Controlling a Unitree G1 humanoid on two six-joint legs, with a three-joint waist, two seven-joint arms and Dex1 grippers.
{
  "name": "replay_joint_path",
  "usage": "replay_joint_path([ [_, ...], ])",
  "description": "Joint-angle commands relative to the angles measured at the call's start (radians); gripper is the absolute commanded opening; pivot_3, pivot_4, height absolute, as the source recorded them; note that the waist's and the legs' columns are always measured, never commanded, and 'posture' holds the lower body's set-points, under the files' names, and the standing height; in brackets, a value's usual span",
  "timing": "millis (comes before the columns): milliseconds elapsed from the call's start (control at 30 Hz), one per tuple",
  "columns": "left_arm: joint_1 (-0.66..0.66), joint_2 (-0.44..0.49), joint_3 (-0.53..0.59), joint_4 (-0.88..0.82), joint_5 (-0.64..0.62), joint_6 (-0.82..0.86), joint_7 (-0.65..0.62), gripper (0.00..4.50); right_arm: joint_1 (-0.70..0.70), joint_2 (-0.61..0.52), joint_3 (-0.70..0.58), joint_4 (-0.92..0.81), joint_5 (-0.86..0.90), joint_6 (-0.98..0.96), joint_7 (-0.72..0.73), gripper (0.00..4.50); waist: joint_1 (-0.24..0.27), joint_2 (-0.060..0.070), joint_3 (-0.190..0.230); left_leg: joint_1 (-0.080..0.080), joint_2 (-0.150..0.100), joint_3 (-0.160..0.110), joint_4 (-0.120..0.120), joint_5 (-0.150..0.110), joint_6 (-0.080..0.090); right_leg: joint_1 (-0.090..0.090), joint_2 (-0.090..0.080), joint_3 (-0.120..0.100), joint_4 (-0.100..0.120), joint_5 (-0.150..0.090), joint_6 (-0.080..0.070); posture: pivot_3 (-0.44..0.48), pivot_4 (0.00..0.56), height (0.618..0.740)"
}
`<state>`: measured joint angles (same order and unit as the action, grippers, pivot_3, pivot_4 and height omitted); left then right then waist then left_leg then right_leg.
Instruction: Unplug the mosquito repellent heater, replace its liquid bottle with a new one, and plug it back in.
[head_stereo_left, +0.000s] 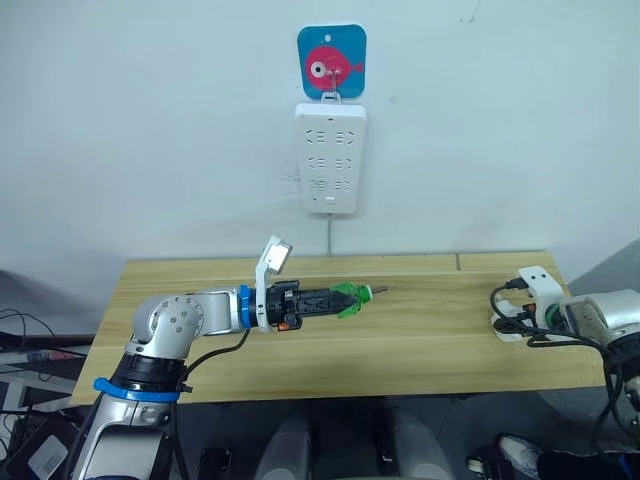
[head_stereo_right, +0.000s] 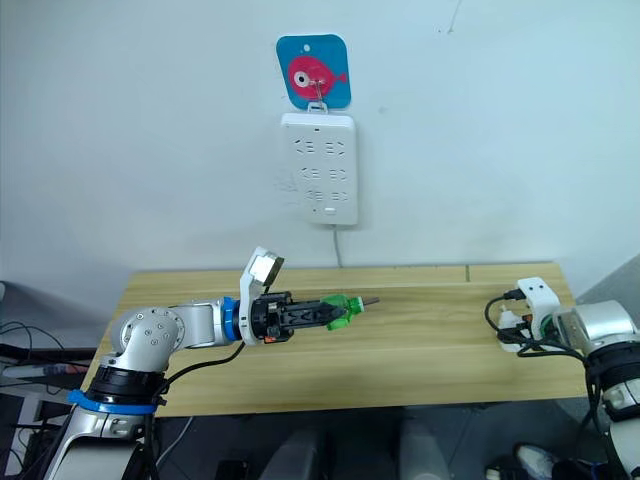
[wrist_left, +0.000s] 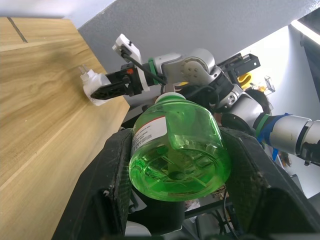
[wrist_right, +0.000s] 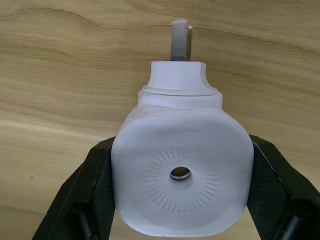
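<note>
The left gripper is clamped on a green liquid bottle, holding it on its side over the middle of the wooden table, wick end pointing right. The right gripper grasps the white mosquito repellent heater at the table's right edge, prongs toward the wall. On the far wall hangs a white power strip under a fish hook plaque.

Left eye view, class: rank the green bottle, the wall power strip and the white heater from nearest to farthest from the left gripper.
1. Green bottle: held in the left gripper, over the table's middle.
2. Wall power strip: on the wall above.
3. White heater: in the right gripper, at the table's right end.
</note>
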<state>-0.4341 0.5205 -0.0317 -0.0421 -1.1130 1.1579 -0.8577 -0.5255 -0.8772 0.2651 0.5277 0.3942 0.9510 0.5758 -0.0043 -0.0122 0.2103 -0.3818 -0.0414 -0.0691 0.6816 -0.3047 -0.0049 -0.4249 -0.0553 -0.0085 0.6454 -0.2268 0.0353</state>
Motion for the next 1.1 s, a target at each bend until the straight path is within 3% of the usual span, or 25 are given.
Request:
replay_joint_path([
  [33,0.001,-0.001,0.017,-0.031,0.024,-0.018,-0.018,2.26,-0.023,0.011,-0.035,0.045,-0.060,-0.027,0.033,2.98,0.002,0.000,0.000,0.000,0.000,0.000,0.000,0.000,0.000,0.000,0.000,0.000,0.000,0.000,0.000,0.058,0.234,0.740],
  [233,-0.007,-0.006,0.018,-0.021,0.044,-0.016,-0.035,2.26,-0.038,0.041,-0.070,0.090,-0.111,-0.026,0.063,2.98,0.002,0.000,0.001,0.000,0.000,0.000,0.000,0.000,0.000,0.000,0.000,0.000,0.000,0.000,0.000,0.052,0.234,0.740],
  [400,-0.014,-0.006,0.013,-0.016,0.062,-0.013,-0.055,2.26,-0.031,0.020,-0.101,0.058,-0.135,-0.008,0.095,4.48,0.002,0.000,0.001,0.000,0.000,0.000,0.000,0.000,0.000,0.000,0.000,0.000,0.000,0.000,0.000,0.043,0.234,0.740],
  [700,-0.014,-0.006,0.014,-0.047,0.107,-0.073,-0.092,2.26,0.030,-0.093,-0.241,-0.312,-0.059,0.227,0.145,4.48,0.001,0.001,0.002,0.000,0.000,-0.001,0.000,0.000,0.000,0.000,0.000,-0.001,0.000,0.000,0.000,0.022,0.233,0.740],
  [800,-0.013,-0.043,0.003,-0.079,0.210,-0.235,-0.077,2.26,0.018,-0.029,-0.367,-0.459,0.060,0.380,0.156,4.48,0.001,0.001,0.003,0.000,0.001,-0.001,0.000,0.000,0.000,0.000,0.000,-0.001,0.000,0.000,0.000,0.007,0.230,0.740],
  [933,-0.020,-0.125,-0.057,-0.066,0.476,-0.610,-0.046,2.26,-0.011,0.156,-0.617,-0.603,0.335,0.638,0.172,4.48,0.004,0.000,0.003,0.000,0.001,-0.001,0.000,0.000,-0.001,0.001,0.000,-0.001,-0.001,0.000,0.000,0.003,0.230,0.740],
  [1100,-0.025,-0.174,-0.085,-0.012,0.621,-0.836,-0.051,2.26,0.013,0.322,-0.774,-0.655,0.810,0.663,-0.091,4.48,0.012,0.000,0.003,-0.001,-0.001,-0.003,-0.001,0.000,-0.001,0.001,-0.002,-0.001,-0.002,0.000,-0.001,-0.003,0.230,0.740],
])
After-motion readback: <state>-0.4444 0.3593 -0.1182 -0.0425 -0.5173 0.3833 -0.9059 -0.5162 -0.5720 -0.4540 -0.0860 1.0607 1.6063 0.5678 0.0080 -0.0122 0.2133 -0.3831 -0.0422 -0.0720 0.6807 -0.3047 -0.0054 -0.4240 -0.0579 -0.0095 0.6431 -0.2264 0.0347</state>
